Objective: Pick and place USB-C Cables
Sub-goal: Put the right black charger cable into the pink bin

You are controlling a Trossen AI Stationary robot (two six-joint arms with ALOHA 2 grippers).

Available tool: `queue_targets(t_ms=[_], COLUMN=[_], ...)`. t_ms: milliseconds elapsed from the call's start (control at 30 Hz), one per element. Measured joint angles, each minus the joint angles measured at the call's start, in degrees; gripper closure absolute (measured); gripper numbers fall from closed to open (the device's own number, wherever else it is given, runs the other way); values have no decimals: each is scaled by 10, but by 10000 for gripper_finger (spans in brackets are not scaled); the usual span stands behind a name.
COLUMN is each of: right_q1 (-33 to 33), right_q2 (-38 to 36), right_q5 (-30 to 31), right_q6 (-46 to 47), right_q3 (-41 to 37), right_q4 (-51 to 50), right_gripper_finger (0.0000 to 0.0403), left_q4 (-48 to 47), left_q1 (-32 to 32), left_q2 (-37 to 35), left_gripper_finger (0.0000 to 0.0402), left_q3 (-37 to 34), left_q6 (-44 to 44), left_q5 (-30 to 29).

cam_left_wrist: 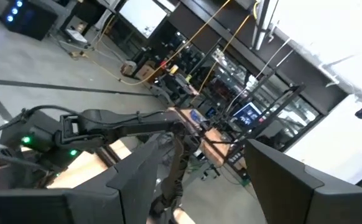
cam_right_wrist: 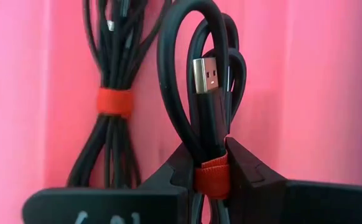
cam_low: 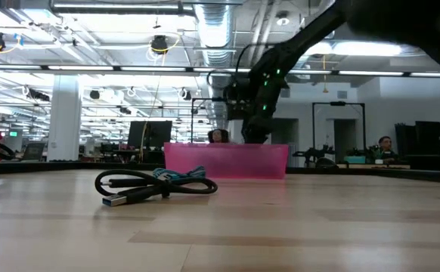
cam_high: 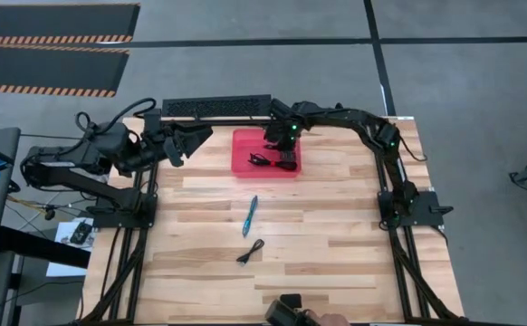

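Note:
The red tray (cam_high: 245, 143) sits at the table's far middle. My right gripper (cam_high: 283, 154) reaches down into it, shut on a black USB-C cable bundle (cam_right_wrist: 196, 93) with a red strap. A second black bundle with a red strap (cam_right_wrist: 111, 102) lies on the tray floor beside it. The light blue cable (cam_high: 250, 215) lies on the bare wood at mid-table, and another black cable (cam_high: 250, 252) lies nearer the near edge. The low view shows that black cable (cam_low: 152, 187) in front of the blue one (cam_low: 181, 174). My left gripper (cam_high: 186, 140) hovers open left of the tray. My right gripper pinches the black bundle between its two fingers (cam_right_wrist: 246, 165) at the red strap (cam_right_wrist: 212, 169) near one end. It comes from above, pointing down into the tray. The loops and a bare USB plug (cam_right_wrist: 206, 76) stick out past the fingertips. Whether the bundle touches the tray floor cannot be told.
A dark keyboard-like bar (cam_high: 216, 107) lies along the far edge behind the tray. The arm bases and frames stand at the left (cam_high: 119, 213) and right (cam_high: 408, 204) edges. A dark device (cam_high: 286, 312) sits at the near edge. Open wood lies around the two loose cables.

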Motion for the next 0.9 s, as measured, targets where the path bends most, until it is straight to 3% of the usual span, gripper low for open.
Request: queue_targets(t_ms=[600, 900], right_q1=[4, 2], right_q2=[26, 28], right_q5=[1, 6], right_q6=[-19, -30], right_q3=[2, 1], right_q4=[6, 6], right_gripper_finger=[325, 271], left_q4=[-19, -29], left_q1=[18, 19], left_q2=[0, 0], left_gripper_finger=[176, 176], left_q3=[0, 0], left_q6=[-4, -4], left_q5=[2, -2])
